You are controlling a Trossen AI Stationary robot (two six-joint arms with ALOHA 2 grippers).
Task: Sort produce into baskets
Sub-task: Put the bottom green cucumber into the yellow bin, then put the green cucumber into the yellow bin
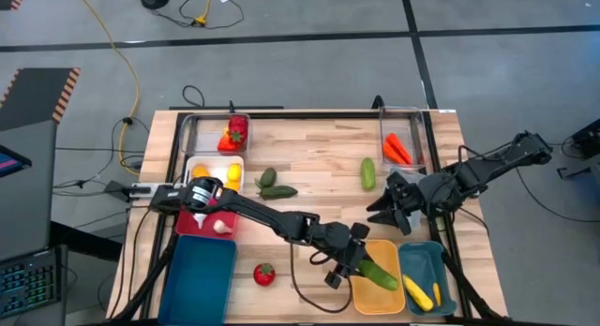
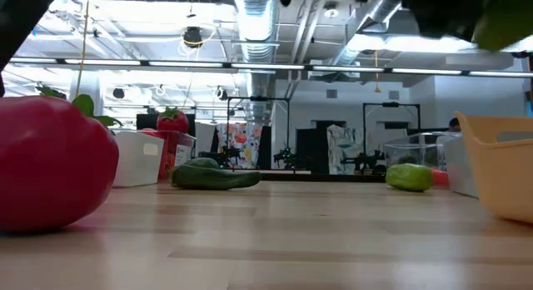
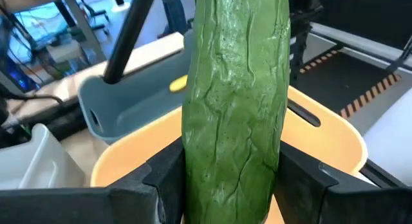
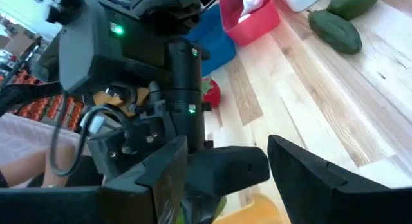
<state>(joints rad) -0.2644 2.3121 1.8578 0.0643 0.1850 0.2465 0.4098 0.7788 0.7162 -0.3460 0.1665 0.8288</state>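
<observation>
The left pincer (image 1: 354, 267) grips a green cucumber (image 1: 378, 274) over the orange-yellow basket (image 1: 377, 298), apparently poised to drop it in; the right pincer (image 1: 392, 214), jaws apart and empty, waits well above the counter (image 1: 309, 148) beside that basket.
</observation>
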